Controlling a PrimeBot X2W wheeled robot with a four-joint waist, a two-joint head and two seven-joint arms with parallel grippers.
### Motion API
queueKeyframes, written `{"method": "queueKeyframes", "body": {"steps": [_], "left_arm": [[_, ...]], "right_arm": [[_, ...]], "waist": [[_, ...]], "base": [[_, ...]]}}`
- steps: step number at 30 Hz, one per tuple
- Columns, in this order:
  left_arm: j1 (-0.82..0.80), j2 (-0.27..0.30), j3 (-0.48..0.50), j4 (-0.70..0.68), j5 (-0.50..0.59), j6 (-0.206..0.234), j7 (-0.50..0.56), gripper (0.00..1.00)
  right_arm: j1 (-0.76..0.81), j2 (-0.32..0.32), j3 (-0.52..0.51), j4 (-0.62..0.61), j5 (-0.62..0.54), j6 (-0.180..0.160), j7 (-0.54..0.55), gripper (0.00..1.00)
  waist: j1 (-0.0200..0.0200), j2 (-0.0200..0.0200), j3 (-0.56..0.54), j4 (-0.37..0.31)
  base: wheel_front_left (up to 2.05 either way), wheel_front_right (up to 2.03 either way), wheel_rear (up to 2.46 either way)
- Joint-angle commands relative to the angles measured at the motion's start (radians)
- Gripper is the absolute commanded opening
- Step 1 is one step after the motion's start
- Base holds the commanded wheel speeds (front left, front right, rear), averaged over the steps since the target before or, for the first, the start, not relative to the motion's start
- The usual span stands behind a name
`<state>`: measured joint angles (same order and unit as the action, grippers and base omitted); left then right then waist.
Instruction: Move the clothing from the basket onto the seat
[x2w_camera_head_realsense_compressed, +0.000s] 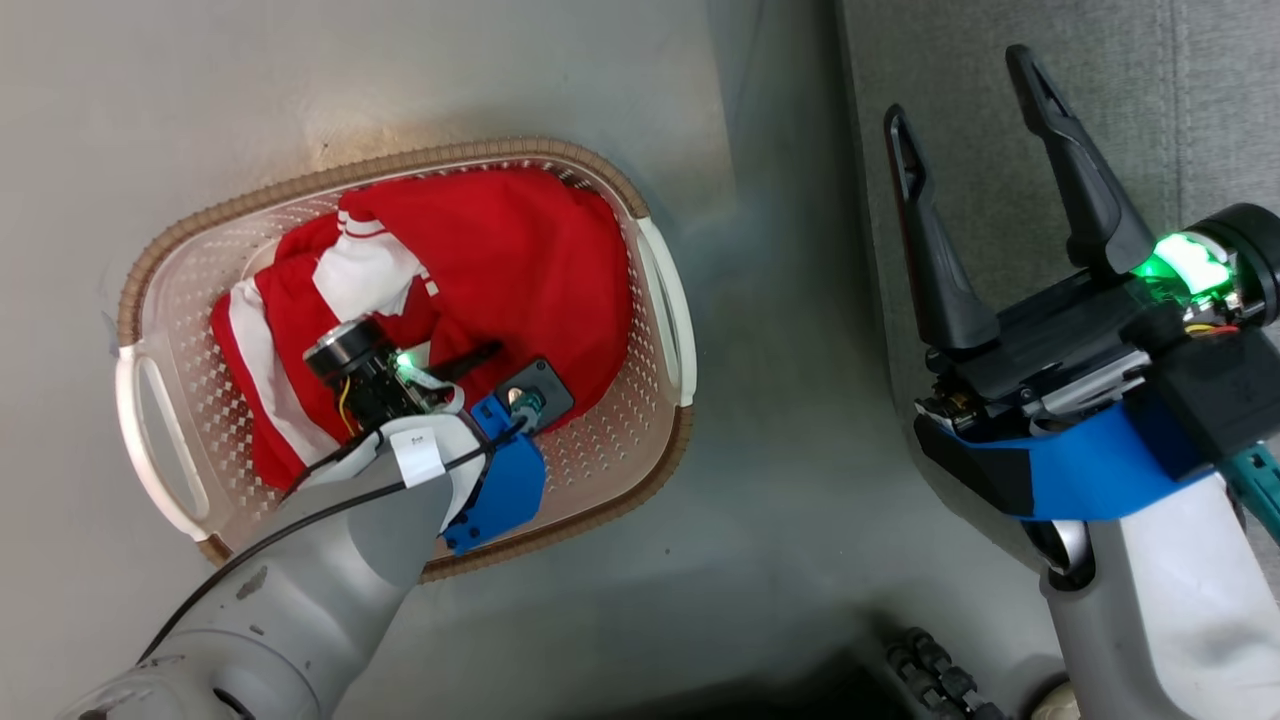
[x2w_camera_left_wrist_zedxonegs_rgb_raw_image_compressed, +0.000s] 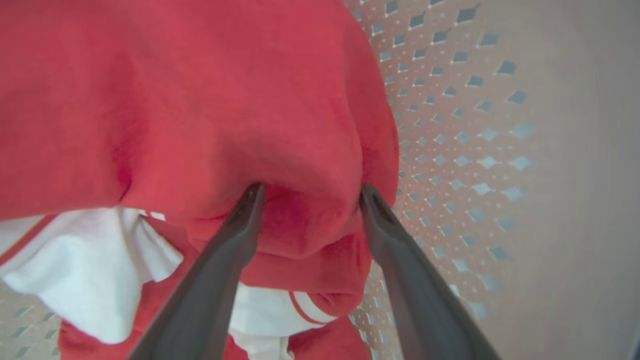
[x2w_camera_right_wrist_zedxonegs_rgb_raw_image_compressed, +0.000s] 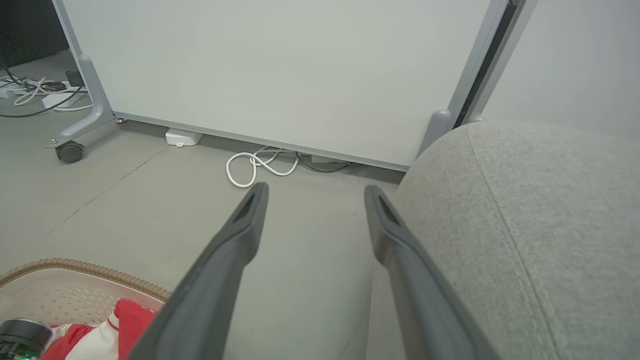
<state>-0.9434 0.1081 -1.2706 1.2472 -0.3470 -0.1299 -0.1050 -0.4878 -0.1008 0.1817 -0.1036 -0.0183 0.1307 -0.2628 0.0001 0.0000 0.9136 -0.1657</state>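
The red clothing (x2w_camera_head_realsense_compressed: 500, 260) with white panels lies heaped in the cream basket (x2w_camera_head_realsense_compressed: 400, 165), which stands on the floor left of the grey seat (x2w_camera_head_realsense_compressed: 1200, 100). My left arm reaches down into the basket. In the left wrist view my left gripper (x2w_camera_left_wrist_zedxonegs_rgb_raw_image_compressed: 310, 192) is open, its fingertips (x2w_camera_left_wrist_zedxonegs_rgb_raw_image_compressed: 252, 200) pressed into the red clothing (x2w_camera_left_wrist_zedxonegs_rgb_raw_image_compressed: 200, 100) on either side of a raised fold. The perforated basket wall (x2w_camera_left_wrist_zedxonegs_rgb_raw_image_compressed: 465, 125) lies just to the right. My right gripper (x2w_camera_head_realsense_compressed: 958, 90) hangs open and empty over the seat's left edge.
In the right wrist view a white wheeled panel (x2w_camera_right_wrist_zedxonegs_rgb_raw_image_compressed: 275, 65) stands across the floor beyond the seat (x2w_camera_right_wrist_zedxonegs_rgb_raw_image_compressed: 525, 225), with a coiled white cable (x2w_camera_right_wrist_zedxonegs_rgb_raw_image_compressed: 255, 167) at its foot. Bare grey floor (x2w_camera_head_realsense_compressed: 780, 500) separates basket and seat. A dark part of my base (x2w_camera_head_realsense_compressed: 930, 670) is at the bottom.
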Motion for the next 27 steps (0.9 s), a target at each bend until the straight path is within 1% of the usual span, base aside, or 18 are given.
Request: {"method": "queueKeyframes", "body": {"steps": [1, 7, 13, 14, 15, 22, 27], "left_arm": [[-0.024, 0.003, -0.002, -0.001, -0.005, 0.0, 0.008, 1.0], [-0.046, 0.001, -0.01, 0.001, -0.015, 0.0, 0.024, 1.0], [-0.058, -0.006, -0.012, 0.007, -0.017, 0.0, 0.027, 1.0], [-0.062, -0.008, -0.012, 0.01, -0.025, 0.0, 0.022, 0.45], [-0.062, -0.01, -0.012, 0.013, -0.022, 0.0, 0.024, 0.0], [-0.074, -0.021, -0.012, 0.02, -0.01, 0.0, 0.002, 0.0], [-0.06, -0.027, -0.013, 0.023, -0.017, 0.0, -0.035, 0.0]], "right_arm": [[-0.009, -0.001, -0.003, -0.014, -0.007, 0.0, -0.003, 1.0], [0.004, -0.003, -0.001, -0.05, -0.01, 0.0, -0.003, 1.0], [0.017, -0.007, -0.003, -0.072, -0.016, 0.0, -0.003, 1.0], [0.018, -0.009, -0.003, -0.073, -0.017, 0.0, -0.003, 1.0], [0.019, -0.009, -0.003, -0.076, -0.017, 0.0, -0.003, 1.0], [0.019, -0.011, 0.003, -0.084, -0.024, 0.0, -0.003, 1.0], [0.007, -0.01, 0.014, -0.074, -0.015, 0.0, -0.003, 1.0]], "waist": [[-0.0001, 0.0, 0.017, 0.006], [-0.0001, 0.0, 0.059, 0.007], [-0.0001, 0.0, 0.072, 0.012], [-0.0001, 0.0, 0.073, 0.013], [-0.0001, 0.0, 0.072, 0.014], [-0.0001, 0.0, 0.072, 0.021], [-0.0001, 0.0, 0.045, 0.023]], "base": [[0.0, 0.0, 0.0], [0.0, 0.0, 0.0], [0.0, 0.0, 0.0], [0.0, 0.0, 0.0], [0.0, 0.0, 0.0], [0.0, 0.0, 0.0], [0.0, 0.0, 0.0]]}}
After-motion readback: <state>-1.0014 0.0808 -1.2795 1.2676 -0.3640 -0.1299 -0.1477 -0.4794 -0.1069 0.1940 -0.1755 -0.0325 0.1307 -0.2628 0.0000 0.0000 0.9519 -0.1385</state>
